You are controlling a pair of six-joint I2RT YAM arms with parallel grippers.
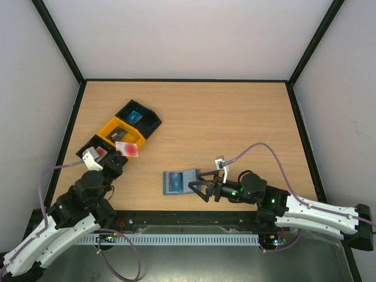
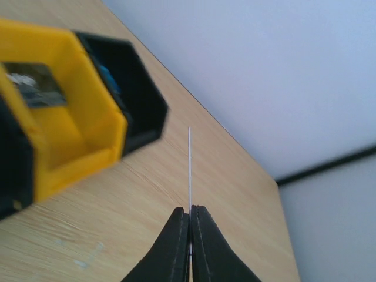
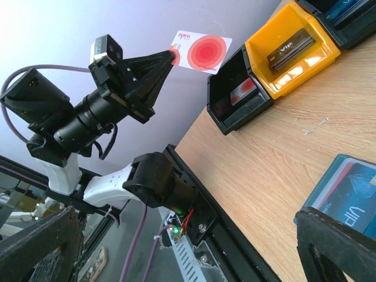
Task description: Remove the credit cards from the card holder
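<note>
My left gripper [image 1: 119, 154] is shut on the white credit card with red marks [image 1: 127, 148] and holds it in the air over the near end of the trays. In the left wrist view the card [image 2: 189, 167] stands edge-on between the closed fingers [image 2: 176, 247]. The right wrist view shows its face [image 3: 202, 51]. The blue-grey card holder [image 1: 179, 181] lies open on the table, with a card marked VIP [image 3: 352, 211] in a slot. My right gripper [image 1: 200, 187] is open and empty at the holder's right end. A dark card [image 3: 288, 50] lies in the yellow tray.
A row of trays stands at the left: a black one [image 1: 140, 116] with a blue card, a yellow one [image 1: 113, 127] and a black one [image 1: 94, 144] with something red inside. A black rail [image 1: 194, 218] runs along the table's near edge.
</note>
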